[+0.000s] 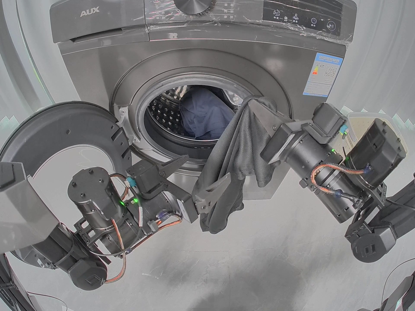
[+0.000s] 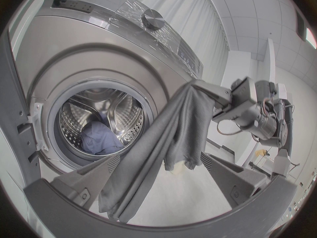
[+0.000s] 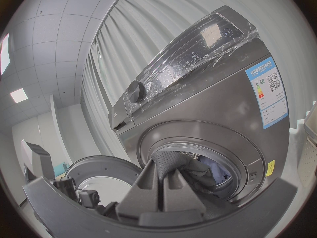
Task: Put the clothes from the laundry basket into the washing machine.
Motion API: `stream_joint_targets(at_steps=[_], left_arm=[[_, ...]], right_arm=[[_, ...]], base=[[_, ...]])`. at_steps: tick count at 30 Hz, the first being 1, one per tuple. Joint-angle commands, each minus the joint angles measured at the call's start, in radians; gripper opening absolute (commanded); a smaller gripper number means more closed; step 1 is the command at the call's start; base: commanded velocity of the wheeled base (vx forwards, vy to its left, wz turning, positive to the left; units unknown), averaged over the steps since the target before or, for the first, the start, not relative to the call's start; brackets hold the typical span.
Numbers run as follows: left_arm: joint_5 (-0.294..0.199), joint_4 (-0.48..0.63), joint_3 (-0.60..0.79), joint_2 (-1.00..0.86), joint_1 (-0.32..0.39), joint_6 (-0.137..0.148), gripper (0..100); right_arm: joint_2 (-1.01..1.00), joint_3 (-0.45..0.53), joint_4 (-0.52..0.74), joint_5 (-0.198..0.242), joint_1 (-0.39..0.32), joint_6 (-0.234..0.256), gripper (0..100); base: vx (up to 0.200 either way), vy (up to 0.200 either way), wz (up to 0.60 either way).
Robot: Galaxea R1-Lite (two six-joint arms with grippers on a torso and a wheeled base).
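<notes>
- The washing machine [image 1: 276,65] stands with its round door [image 1: 65,130] swung wide open to the left.
- A blue garment [image 1: 205,113] lies inside the drum [image 1: 166,111]. The left wrist view shows it low against the perforated steel wall.
- The left arm lies low in front of the machine, below the opening, pointing up and to the right.
- The left gripper [image 1: 196,178] is spread wide. Its lower finger lies across the front of a grey garment [image 1: 235,152], and it clamps nothing.
- In the left wrist view the grey cloth hangs down through the gap between the two fingers [image 2: 92,177].
- The grey garment hangs outside the machine, in front of the right edge of the opening, with its lower end dangling free above the floor.
- The right gripper [image 1: 256,105] is closed on the garment's top edge, at the right rim of the opening.
- The right wrist view shows the two pads pressed together on a fold of cloth.
- The right arm reaches in from the lower right, angled up and to the left.
</notes>
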Motion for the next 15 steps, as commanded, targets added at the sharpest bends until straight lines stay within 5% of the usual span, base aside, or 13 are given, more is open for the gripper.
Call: stream_joint_targets(at_steps=[1, 15], left_arm=[[-0.001, 0.001, -0.019, 0.049, -0.011, 0.017, 100], [0.004, 0.004, -0.119, 0.080, -0.002, 0.047, 100]], right_arm=[[0.061, -0.041, 0.005, -0.012, 0.014, 0.011, 0], [0.179, -0.153, 0.026, -0.058, 0.058, 0.042, 0]], base=[[0.000, 0.000, 0.00], [0.000, 0.000, 0.00]])
